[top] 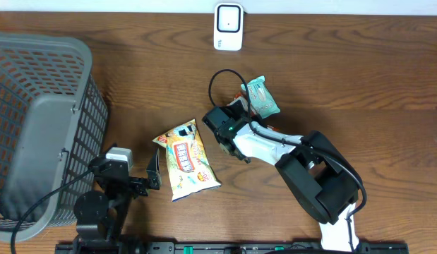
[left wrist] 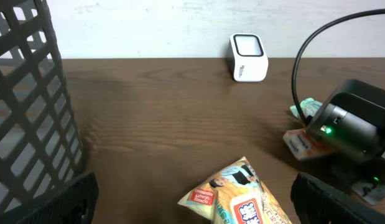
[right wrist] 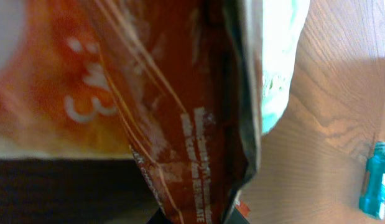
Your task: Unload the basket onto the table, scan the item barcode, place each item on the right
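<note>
My right gripper (right wrist: 198, 218) is shut on the lower edge of an orange-red snack packet (right wrist: 173, 99), which fills most of the right wrist view. A pale teal packet (right wrist: 276, 62) lies just behind it. From overhead the right gripper (top: 239, 107) sits mid-table beside the teal packet (top: 262, 97), with a corner of the orange packet (top: 243, 89) showing. The white barcode scanner (top: 228, 27) stands at the table's far edge. My left gripper (left wrist: 192, 208) is open near the front edge, and a yellow snack bag (left wrist: 242, 196) lies just ahead of its fingers without touching them.
A large grey mesh basket (top: 34, 127) takes up the left side of the table. A black cable (top: 219, 81) loops over the right wrist. A small blue object (right wrist: 374, 180) lies at the table's far right edge.
</note>
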Tool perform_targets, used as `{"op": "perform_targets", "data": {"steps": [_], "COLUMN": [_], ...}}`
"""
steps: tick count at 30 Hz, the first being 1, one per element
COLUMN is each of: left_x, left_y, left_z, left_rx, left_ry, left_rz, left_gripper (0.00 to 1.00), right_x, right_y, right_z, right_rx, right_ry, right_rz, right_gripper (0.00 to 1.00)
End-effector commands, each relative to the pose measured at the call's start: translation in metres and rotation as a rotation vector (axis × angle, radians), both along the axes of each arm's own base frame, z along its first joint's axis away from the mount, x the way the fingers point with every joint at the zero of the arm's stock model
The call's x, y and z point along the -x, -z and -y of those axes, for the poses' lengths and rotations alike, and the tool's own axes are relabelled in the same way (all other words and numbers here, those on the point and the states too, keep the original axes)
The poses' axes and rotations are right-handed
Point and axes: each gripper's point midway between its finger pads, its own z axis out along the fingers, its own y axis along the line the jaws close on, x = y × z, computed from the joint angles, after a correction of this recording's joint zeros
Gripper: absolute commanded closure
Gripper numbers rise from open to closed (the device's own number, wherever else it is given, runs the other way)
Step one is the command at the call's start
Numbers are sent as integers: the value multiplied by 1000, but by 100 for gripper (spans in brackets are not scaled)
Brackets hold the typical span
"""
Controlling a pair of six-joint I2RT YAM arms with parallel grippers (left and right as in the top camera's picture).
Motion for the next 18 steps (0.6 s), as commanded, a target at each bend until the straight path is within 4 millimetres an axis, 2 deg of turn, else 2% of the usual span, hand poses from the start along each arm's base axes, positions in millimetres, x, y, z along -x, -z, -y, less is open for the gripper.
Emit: {"op": "perform_targets", "data": {"steps": [1,6,7,11,18], "left_x": [0,0,0,0,0], "left_y": [1,1,1,1,1], "left_z": [-2,-2,-2,-2,-2], "left_rx": [-15,-15,-15,-15,-15], "left_ry": [-6,-6,-6,-6,-6], "left_rz": [2,2,2,2,2], "left_gripper": [1,1,1,1,1], "right_x": [12,20,21,20,20], "right_y": [2,-62,-89,-143,-190], "right_z": [-1,-12,-12,-12,-24], "right_rx": [-18,-69,-67,25,-20], "right_ry": [9,14,-2,-100,-234], "right_rz": [-60,29,87,209,255], "right_gripper": [99,99,99,99,99]}}
